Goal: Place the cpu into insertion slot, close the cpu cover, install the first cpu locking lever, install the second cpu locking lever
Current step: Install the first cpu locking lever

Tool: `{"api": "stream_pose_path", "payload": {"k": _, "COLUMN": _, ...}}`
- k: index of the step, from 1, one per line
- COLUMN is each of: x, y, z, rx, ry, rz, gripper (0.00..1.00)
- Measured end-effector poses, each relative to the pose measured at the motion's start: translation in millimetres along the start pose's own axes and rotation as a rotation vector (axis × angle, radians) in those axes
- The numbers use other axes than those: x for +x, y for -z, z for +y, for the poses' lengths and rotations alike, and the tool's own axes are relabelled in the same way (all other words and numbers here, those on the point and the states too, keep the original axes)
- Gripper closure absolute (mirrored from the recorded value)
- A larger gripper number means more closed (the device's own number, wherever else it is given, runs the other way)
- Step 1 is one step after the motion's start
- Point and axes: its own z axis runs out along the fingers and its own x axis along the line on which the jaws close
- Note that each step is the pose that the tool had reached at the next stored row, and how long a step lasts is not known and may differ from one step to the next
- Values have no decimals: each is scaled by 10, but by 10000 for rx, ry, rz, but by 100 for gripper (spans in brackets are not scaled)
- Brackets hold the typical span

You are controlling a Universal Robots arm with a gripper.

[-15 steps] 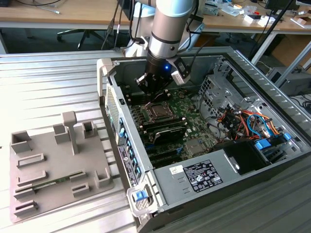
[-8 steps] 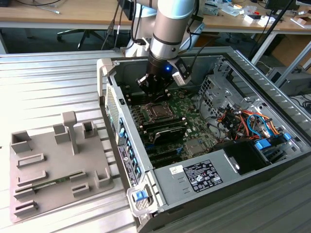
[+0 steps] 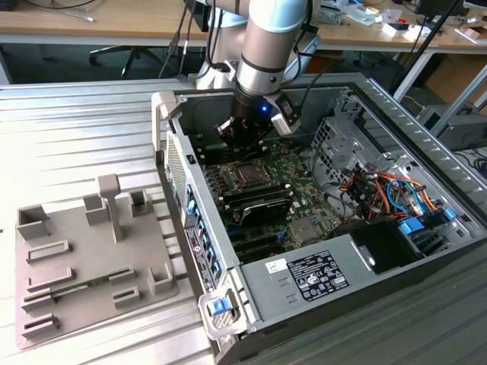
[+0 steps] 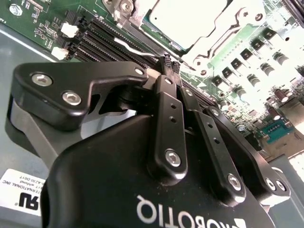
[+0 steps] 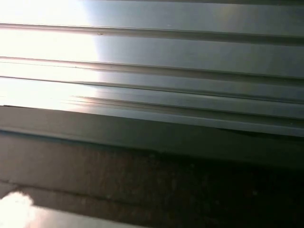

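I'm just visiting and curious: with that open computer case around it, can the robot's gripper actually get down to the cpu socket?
Probably yes. The case lies open on top, and the gripper already hangs inside it just beside the cpu cover, with nothing visible between them.

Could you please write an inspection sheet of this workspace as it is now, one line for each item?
Surface: ribbed metal table; an open computer case lies on it.
Job's things: cpu sits in its socket on the motherboard; cpu cover lies closed over it, as far as the second wrist view shows. Lever state cannot be told.
Clutter: grey fixture tray with upright blocks, at the exterior view's left.
Hand: hand shut, holding nothing, tips close to the socket edge.
Cables: coloured wire bundle inside the case, at the exterior view's right.
Surroundings: wooden desks behind.
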Motion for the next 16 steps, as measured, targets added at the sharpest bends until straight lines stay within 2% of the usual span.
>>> {"api": "stream_pose_path", "payload": {"k": 6, "x": -48, "y": -22, "z": -5, "rx": -1, "ry": 0, "rz": 7, "gripper": 89}}
{"api": "stream_pose_path", "payload": {"k": 16, "x": -184, "y": -44, "z": -19, "rx": -2, "ry": 2, "rz": 20, "gripper": 89}}
